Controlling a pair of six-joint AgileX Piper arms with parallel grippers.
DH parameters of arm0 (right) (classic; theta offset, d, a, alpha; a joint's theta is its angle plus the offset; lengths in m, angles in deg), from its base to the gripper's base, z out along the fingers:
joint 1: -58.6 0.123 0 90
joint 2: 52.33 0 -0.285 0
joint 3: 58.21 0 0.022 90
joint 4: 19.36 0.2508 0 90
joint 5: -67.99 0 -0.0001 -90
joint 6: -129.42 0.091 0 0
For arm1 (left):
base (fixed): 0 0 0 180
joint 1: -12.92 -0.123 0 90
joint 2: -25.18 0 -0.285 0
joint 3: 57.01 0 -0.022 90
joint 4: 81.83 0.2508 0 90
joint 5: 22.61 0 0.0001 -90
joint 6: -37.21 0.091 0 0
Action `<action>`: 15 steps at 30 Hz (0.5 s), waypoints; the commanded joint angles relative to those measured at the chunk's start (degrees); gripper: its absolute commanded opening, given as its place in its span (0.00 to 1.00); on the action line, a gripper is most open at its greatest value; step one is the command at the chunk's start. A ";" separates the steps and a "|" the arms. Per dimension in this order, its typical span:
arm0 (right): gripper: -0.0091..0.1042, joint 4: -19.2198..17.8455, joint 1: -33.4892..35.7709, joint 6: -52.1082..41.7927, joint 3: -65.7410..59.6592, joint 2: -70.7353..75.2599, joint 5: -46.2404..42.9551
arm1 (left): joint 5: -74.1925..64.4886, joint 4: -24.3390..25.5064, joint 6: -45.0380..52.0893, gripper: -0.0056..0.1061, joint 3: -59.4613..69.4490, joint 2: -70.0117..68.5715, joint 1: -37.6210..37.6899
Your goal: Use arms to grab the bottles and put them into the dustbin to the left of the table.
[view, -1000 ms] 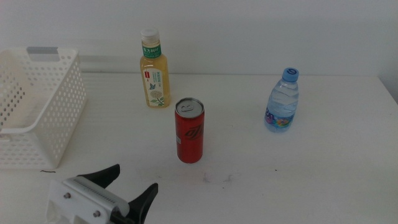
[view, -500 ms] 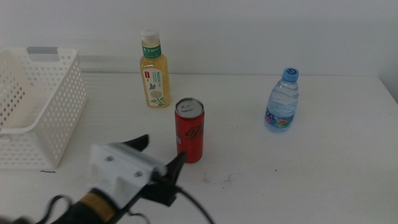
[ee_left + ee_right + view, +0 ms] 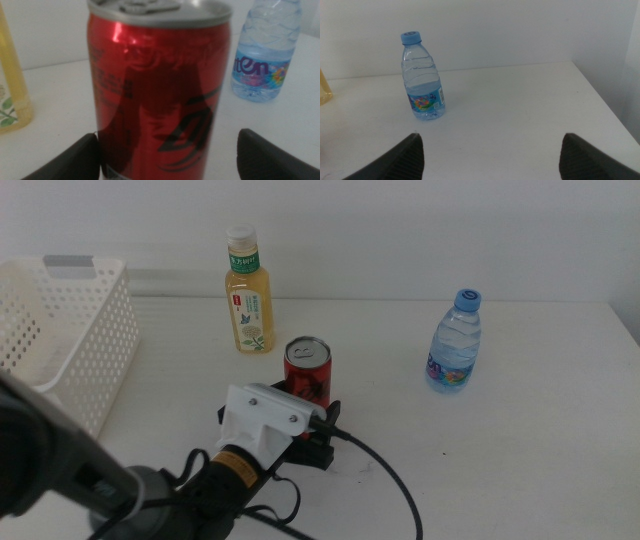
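Note:
A red drinks can (image 3: 308, 374) stands upright mid-table, and my left gripper (image 3: 308, 420) has come up to it from the near side. In the left wrist view the can (image 3: 157, 90) fills the picture between the open jaws of the left gripper (image 3: 170, 157), one jaw close against its side. Behind it stands the yellow tea bottle (image 3: 248, 292), (image 3: 10, 85). The clear blue-capped water bottle (image 3: 455, 342), (image 3: 265, 55), (image 3: 422, 77) stands at the right. The white lattice dustbin (image 3: 60, 350) sits at the table's left. My right gripper (image 3: 490, 155) waits open, outside the middle view.
The white table (image 3: 520, 450) ends at a right edge (image 3: 605, 100) beyond the water bottle. A black cable (image 3: 385, 475) trails from the left arm across the near table. A white wall runs behind the bottles.
My left arm has pushed forward from the near left edge of the table toward the can, and its open jaws now sit on either side of the can's lower body.

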State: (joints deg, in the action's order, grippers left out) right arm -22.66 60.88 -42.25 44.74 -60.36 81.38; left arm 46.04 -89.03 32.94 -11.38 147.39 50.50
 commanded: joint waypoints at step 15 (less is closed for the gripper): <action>0.87 -0.80 -0.49 -0.38 -0.17 0.25 -0.17 | -1.45 -2.30 1.49 0.73 -6.22 4.22 0.01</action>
State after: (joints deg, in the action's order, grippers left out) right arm -22.66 60.88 -42.25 44.74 -60.36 81.38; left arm 44.48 -90.69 34.44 -17.25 151.34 50.50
